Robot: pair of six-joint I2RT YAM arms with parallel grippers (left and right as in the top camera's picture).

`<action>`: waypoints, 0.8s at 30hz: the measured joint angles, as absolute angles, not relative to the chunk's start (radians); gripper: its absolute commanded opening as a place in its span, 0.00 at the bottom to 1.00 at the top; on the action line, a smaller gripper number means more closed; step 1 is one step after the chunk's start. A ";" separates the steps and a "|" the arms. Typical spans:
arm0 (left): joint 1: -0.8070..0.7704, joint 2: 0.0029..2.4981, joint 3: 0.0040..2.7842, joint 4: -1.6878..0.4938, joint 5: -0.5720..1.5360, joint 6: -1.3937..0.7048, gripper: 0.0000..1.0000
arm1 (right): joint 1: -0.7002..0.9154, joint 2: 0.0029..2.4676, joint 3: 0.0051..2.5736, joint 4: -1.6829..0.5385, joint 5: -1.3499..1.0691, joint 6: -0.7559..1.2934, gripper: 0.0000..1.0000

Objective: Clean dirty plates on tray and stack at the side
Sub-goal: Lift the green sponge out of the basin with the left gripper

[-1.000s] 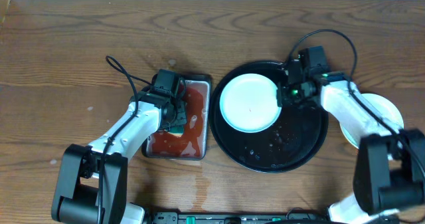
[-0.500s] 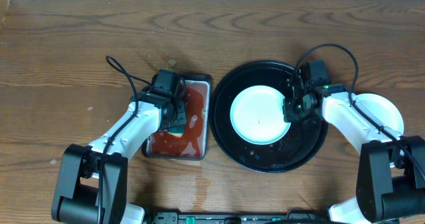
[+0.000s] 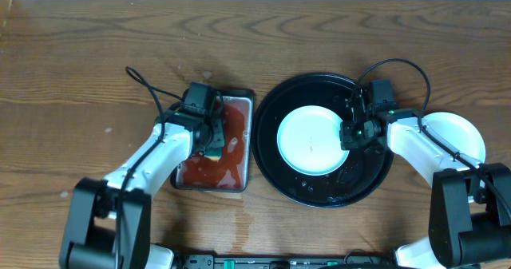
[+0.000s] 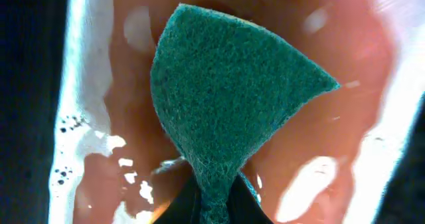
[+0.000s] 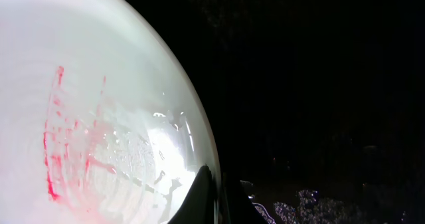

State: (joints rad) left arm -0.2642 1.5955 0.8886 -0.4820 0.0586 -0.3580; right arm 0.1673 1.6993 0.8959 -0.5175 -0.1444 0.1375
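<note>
A pale mint-blue plate lies in the middle of the large round black tray. The right wrist view shows the plate with red smears and wet streaks. My right gripper is shut on the plate's right rim. A white plate lies on the table right of the tray, partly under my right arm. My left gripper is shut on a green sponge and holds it over red liquid. The pale yellow plate is not seen.
A small rectangular black tray of red liquid stands left of the round tray. Water drops lie on the round tray's front part. Brown wooden table all around.
My right gripper has dragged the mint-blue plate from the tray's upper left to its middle. The left arm with the sponge has barely moved.
</note>
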 measured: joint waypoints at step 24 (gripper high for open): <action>-0.251 1.209 0.888 -0.384 0.225 -0.476 0.07 | 0.167 1.699 0.894 -0.511 -0.144 0.137 0.01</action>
State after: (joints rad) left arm -0.2508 1.2091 0.8883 -0.3843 0.2253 -0.4763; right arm 0.1673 1.6989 0.8944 -0.5110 -0.1440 0.1368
